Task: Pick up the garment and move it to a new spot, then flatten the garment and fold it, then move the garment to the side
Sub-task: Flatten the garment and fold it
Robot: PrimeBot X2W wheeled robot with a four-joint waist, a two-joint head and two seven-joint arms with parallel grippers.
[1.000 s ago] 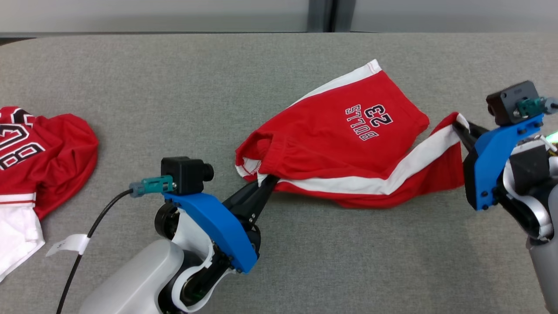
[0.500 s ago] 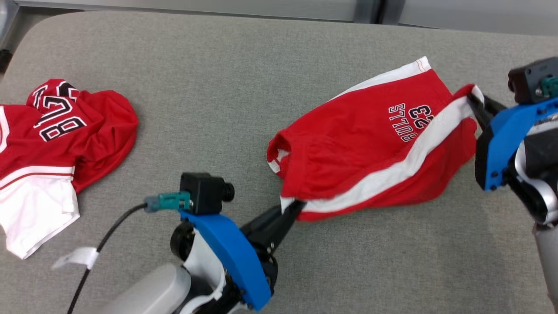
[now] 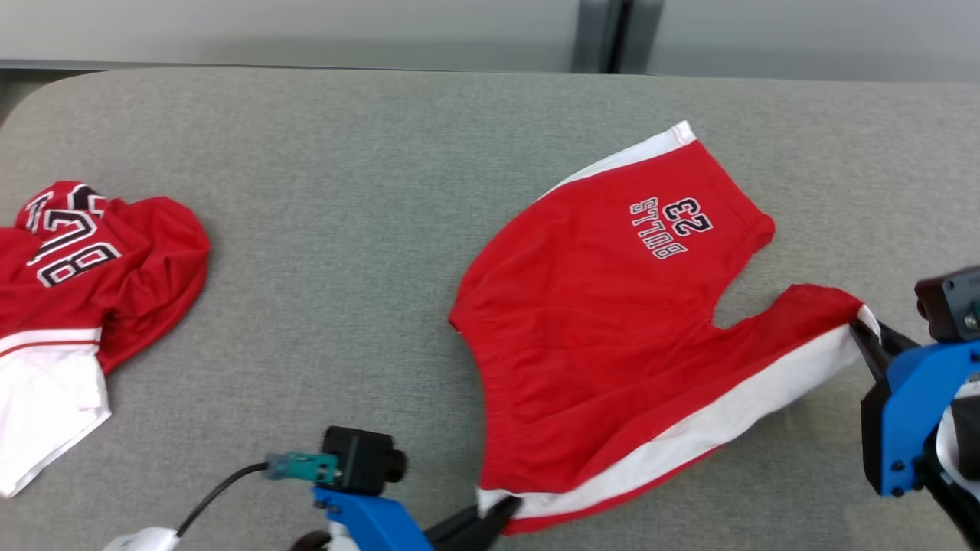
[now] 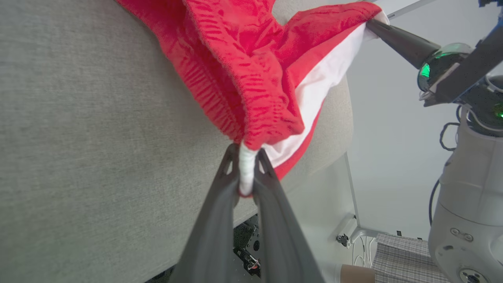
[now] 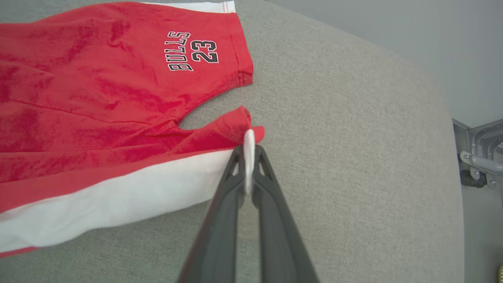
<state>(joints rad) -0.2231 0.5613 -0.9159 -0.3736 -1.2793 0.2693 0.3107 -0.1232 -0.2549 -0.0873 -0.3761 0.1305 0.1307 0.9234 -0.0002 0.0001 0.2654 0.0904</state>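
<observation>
Garments: two; red shorts (image 3: 605,344) spread out at centre-right, red-and-white jersey (image 3: 84,260) crumpled at left.
Grippers: two; left gripper (image 3: 501,509) closed on the shorts' near waist corner, right gripper (image 3: 861,333) closed on the right leg hem.
Surface: grey fabric table (image 3: 306,229), pale wall (image 3: 306,30) beyond.
Cut off: jersey at the left edge, left arm (image 3: 375,528) at the near edge.

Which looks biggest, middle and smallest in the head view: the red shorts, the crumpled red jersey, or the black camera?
1. Red shorts with white side stripe.
2. Crumpled red-and-white jersey, though the picture's edge cuts it off.
3. Small black boxy camera.
</observation>
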